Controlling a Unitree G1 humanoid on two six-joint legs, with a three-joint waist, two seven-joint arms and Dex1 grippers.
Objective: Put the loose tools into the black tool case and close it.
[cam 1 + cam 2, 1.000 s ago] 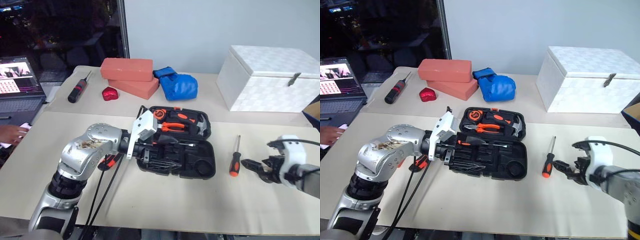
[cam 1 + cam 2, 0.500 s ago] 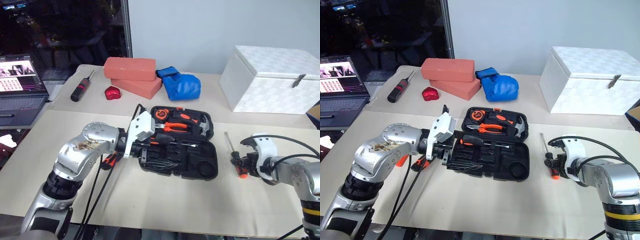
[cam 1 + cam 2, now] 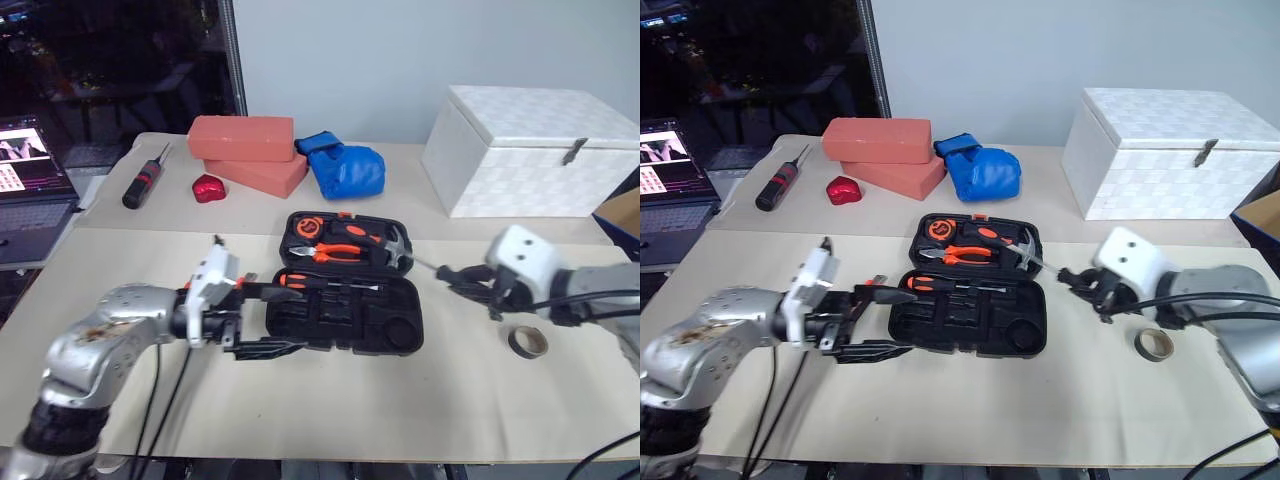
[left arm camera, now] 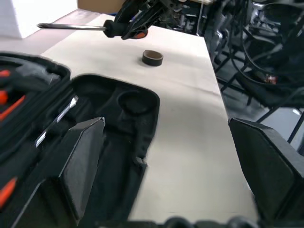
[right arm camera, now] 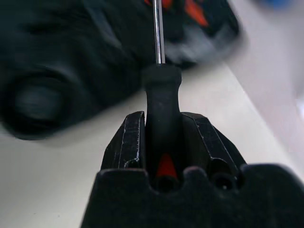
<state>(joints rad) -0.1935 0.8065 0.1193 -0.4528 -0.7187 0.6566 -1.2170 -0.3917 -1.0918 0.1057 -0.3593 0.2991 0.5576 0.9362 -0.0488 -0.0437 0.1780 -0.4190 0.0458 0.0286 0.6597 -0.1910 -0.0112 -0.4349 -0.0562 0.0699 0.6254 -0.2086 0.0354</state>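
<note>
Screwdriver picked up and heading for the case

Your right tool (image 3: 1087,283) now pinches the orange-and-black screwdriver (image 5: 161,111) by its handle; a second ago that driver lay on the surface to the right of the black tool case (image 3: 345,285). It is now lifted, shaft pointing toward the case's right edge. Your left tool (image 3: 262,318), fingers spread wide and empty, has drawn back to the case's left edge. The tape ring (image 3: 1154,345) lies loose near the surface's right edge, so the case stays open for now.
</note>
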